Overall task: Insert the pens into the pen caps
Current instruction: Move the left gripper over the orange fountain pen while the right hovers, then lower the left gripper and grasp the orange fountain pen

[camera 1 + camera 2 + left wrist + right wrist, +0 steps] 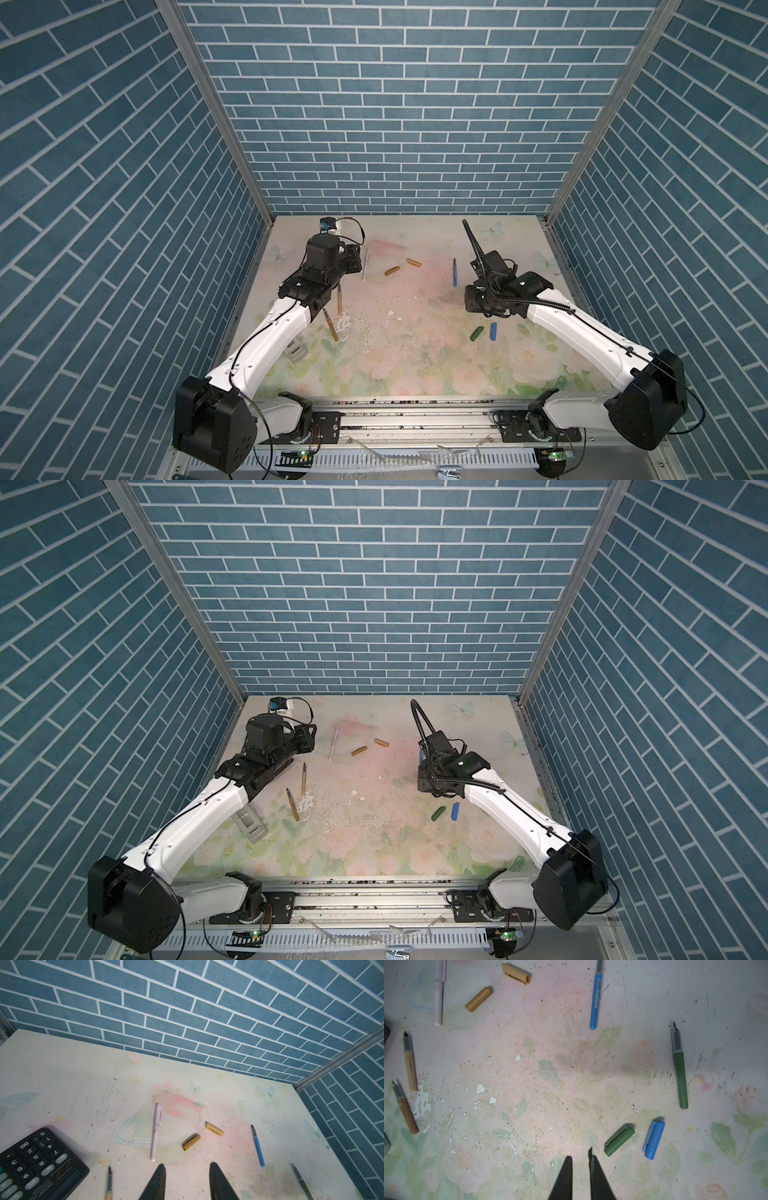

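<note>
On the surface, two caps lie close together behind the middle. Two more caps lie on the right, two pens on the left.

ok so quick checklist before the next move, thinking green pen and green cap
1. left claw empty: ok, jaws apart, nothing between.
2. right claw empty: ok.
3. right claw wide enough for a cap: not ok, jaws nearly together.
4. green cap clear of blue cap: ok, a gap between them.
5. green pen uncapped, nib bare: ok.
6. pink pen already capped: ok.
</note>
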Tool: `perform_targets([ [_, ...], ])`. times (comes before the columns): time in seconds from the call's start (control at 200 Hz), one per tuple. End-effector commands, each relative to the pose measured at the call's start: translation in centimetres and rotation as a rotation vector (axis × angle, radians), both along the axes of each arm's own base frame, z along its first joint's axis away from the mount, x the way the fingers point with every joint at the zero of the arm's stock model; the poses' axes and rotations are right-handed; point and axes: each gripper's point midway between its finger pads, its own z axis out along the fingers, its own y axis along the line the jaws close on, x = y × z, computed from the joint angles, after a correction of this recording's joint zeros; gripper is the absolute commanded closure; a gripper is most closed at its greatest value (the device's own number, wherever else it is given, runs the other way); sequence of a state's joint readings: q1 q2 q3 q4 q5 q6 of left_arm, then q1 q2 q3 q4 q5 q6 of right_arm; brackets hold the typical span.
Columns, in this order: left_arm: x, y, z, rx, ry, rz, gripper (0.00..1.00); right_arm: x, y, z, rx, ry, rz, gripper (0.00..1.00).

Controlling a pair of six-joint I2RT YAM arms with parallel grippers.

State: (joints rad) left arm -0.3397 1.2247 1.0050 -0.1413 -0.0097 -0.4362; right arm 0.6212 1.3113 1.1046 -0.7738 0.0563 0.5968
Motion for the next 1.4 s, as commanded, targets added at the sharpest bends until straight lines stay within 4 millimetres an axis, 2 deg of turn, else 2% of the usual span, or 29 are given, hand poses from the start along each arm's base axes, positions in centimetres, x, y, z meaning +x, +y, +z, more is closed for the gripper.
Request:
perform_targets([
  [0.0, -1.2, 2.1, 0.1, -0.038, 0.069, 0.064, 0.64, -1.2, -0.1, 1.8, 0.036, 0.010, 0.014, 0.82],
  [0.115, -3.5, 3.9, -0.8, -0.019, 0.153, 0.110, 0.64, -2.2, -0.2, 1.8, 0.062, 0.025, 0.026, 0.81],
  [0.185, -5.2, 4.6, -1.9, -0.010, 0.227, 0.138, 0.56, -2.6, -0.5, 1.7, 0.064, 0.020, 0.023, 0.81],
  [0.31, -9.0, 5.9, -5.7, -0.014, 0.438, 0.221, 0.50, -3.0, -0.9, 1.7, 0.083, -0.003, 0.007, 0.80],
  [0.415, -11.9, 6.8, -8.9, 0.001, 0.587, 0.279, 0.49, -3.3, -0.6, 1.8, 0.131, -0.018, 0.004, 0.80],
  [0.595, -14.8, 7.0, -12.5, -0.009, 0.701, 0.288, 0.48, -4.2, -0.3, 0.8, 0.174, 0.000, 0.018, 0.80],
  [0.75, -16.3, 7.2, -14.7, 0.000, 0.741, 0.283, 0.45, -4.5, -0.4, -0.4, 0.174, 0.013, 0.018, 0.77],
  [0.9, -17.0, 7.6, -15.8, 0.044, 0.788, 0.283, 0.44, -4.5, -0.3, -0.6, 0.181, 0.009, 0.013, 0.74],
  [1.105, -16.8, 7.7, -17.0, 0.081, 0.839, 0.273, 0.44, -4.1, -0.1, -0.9, 0.172, 0.016, 0.018, 0.73],
  [1.395, -16.4, 7.7, -18.1, 0.146, 0.896, 0.229, 0.44, -2.1, 1.4, -1.9, 0.170, 0.010, 0.025, 0.73],
])
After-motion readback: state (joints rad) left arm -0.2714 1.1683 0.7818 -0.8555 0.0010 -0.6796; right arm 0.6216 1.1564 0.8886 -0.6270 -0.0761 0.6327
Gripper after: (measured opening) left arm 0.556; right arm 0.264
